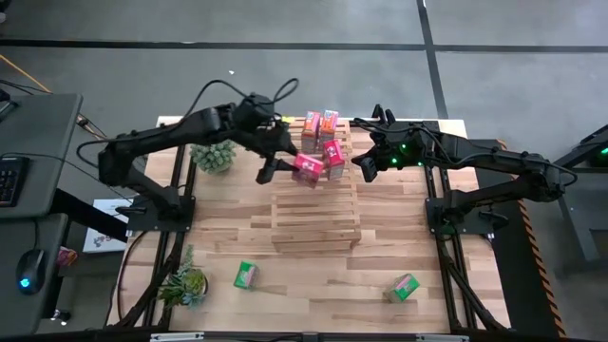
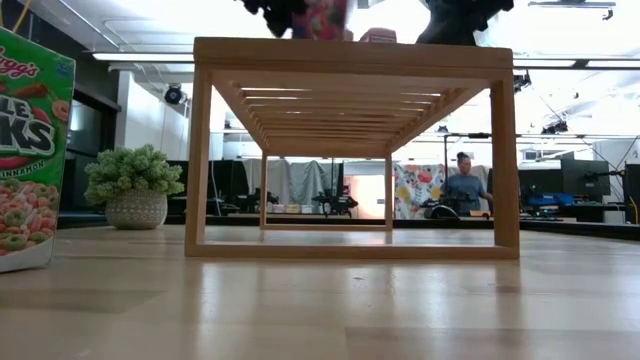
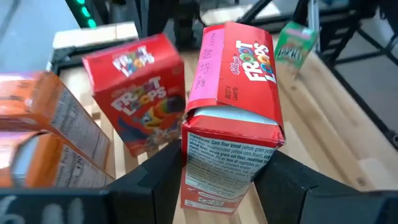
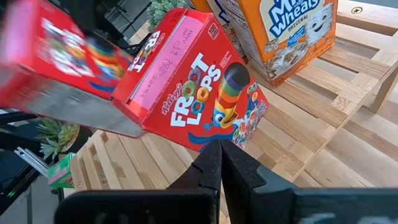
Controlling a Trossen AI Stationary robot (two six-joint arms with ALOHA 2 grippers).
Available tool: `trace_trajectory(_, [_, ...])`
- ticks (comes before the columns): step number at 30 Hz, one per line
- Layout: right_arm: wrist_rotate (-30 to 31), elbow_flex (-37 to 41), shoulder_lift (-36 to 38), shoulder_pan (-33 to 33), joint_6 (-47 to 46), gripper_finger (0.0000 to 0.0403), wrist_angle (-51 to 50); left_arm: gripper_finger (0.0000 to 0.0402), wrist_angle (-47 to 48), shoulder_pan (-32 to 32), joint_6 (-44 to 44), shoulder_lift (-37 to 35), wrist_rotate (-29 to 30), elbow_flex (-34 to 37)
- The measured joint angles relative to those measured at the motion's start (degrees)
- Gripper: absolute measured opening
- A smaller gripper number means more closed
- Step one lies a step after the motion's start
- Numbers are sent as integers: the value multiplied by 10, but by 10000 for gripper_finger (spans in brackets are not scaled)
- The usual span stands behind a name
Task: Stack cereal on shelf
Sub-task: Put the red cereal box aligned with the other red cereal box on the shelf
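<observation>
- Two green cereal boxes (image 1: pixel 246 275) lie on the table's near edge.
- The left gripper (image 1: pixel 281 165) clamps a red cereal box (image 1: pixel 307 168) above the shelf (image 1: pixel 314 211).
- Right gripper (image 1: pixel 363 168), fingers together, hovers beside the standing red box (image 1: pixel 331 155).
- Orange boxes (image 1: pixel 319 123) stand farthest back.

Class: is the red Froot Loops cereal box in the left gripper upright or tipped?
Upright. The red cardboard Froot Loops box, clamped in the left gripper, shows its end flap to the wrist camera and hangs only slightly slanted above the light-wood slatted shelf.

We read "Froot Loops" on the red boxes (image 3: pixel 233 112) (image 4: pixel 193 102), "Mini Wheats" on an orange box (image 4: pixel 292 31), "Kellogg's" on a green box (image 2: pixel 30 150).
</observation>
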State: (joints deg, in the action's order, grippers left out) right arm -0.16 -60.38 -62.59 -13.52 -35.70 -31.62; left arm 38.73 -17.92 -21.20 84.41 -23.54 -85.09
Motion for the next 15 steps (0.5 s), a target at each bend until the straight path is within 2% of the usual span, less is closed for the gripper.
trace_trajectory(11, [0, 0, 0, 0, 2, 0, 0, 170, 7, -1, -20, 51, 4, -10])
trace_trajectory(15, [0, 0, 0, 0, 2, 0, 0, 170, 7, 2, -40, 50, 29, -11])
